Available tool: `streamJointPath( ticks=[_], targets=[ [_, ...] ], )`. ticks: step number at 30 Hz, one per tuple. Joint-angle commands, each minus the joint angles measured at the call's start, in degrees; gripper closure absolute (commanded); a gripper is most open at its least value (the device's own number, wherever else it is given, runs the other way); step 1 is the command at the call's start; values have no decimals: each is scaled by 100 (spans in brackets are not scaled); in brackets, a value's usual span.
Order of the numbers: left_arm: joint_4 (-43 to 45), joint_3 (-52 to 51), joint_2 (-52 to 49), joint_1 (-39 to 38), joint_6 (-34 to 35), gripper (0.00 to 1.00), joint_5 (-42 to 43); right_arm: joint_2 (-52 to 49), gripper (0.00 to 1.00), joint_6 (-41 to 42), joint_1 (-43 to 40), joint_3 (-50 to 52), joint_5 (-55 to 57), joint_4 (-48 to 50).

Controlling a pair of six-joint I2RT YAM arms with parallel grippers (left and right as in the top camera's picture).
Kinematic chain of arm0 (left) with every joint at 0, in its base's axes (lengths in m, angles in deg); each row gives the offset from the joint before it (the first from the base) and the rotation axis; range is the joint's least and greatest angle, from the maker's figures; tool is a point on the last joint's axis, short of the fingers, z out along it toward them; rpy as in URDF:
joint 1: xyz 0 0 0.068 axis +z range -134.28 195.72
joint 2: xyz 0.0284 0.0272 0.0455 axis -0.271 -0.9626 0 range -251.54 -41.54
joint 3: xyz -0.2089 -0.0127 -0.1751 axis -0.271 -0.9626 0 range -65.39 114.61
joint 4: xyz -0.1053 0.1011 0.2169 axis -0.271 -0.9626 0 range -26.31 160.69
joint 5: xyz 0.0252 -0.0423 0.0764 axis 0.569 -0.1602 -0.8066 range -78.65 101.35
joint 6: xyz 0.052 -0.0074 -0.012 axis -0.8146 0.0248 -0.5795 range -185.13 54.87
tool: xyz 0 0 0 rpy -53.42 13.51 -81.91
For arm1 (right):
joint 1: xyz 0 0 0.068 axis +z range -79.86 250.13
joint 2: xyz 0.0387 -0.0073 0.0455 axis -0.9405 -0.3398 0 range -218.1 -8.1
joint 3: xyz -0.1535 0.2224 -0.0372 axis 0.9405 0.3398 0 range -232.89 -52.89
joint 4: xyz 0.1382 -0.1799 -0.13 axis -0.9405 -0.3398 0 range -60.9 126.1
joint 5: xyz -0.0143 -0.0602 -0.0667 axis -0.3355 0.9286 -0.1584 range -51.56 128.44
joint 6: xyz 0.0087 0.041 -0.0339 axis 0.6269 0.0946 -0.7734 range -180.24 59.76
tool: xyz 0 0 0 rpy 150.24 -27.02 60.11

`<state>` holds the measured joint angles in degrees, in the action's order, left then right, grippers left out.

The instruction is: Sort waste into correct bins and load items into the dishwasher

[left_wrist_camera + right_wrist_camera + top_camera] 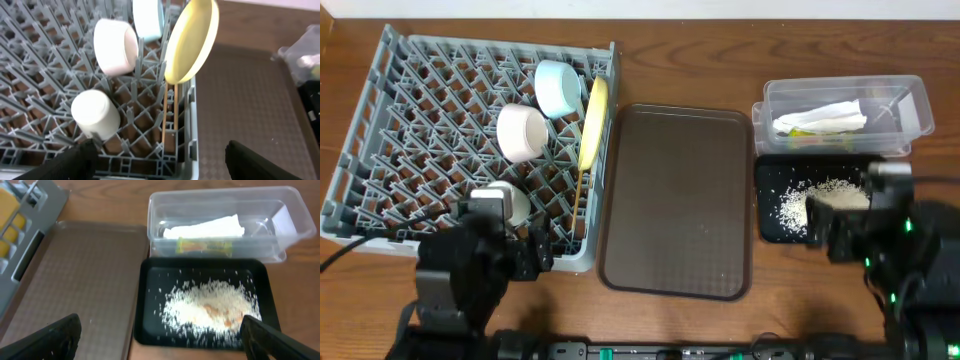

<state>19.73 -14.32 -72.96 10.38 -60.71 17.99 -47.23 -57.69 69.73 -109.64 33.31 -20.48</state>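
Note:
The grey dishwasher rack (420, 110) fills the left of the table. In it stand the light blue bowl (558, 88), the white bowl (523, 132), the yellow plate (594, 122) on edge, the small white cup (95, 114) and the chopsticks (169, 115). My left gripper (160, 165) hangs open over the rack's near right corner, holding nothing. The clear tub (910, 100) holds the white napkin (205, 229) and the green-and-yellow wrapper (204, 245). Rice scraps (210, 307) lie in the black tray (150, 305). My right gripper (160, 342) is open at that tray's near edge.
The brown serving tray (675, 200) lies between the rack and the two bins, with nothing on it. Bare wooden table (720, 45) shows along the far side and in front of the black tray.

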Motion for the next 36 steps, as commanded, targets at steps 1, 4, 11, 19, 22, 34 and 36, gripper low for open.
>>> streamJointPath(
  ticks=[1, 4, 11, 19, 22, 34, 36],
  targets=[
    [4, -39, 98, 15, -74, 15, 66, 313, 1, 37, 37, 61, 59, -396],
    [4, -39, 79, 15, -74, 15, 63, 389, 1, 39, 37, 61, 57, -776],
    [4, -39, 79, 15, -74, 14, 63, 389, 1, 37, 37, 63, 59, -1495],
    [4, -39, 79, 15, -76, 14, 63, 389, 1, 39, 37, 63, 59, -1497],
    [4, -39, 79, 15, -74, 2, 63, 389, 1, 39, 37, 63, 59, -1495],
    [4, -39, 79, 15, -76, 2, 63, 389, 1, 37, 37, 63, 59, -1495],
    [4, -39, 79, 15, -74, 2, 66, 389, 1, 39, 37, 63, 59, -1495]
  ],
)
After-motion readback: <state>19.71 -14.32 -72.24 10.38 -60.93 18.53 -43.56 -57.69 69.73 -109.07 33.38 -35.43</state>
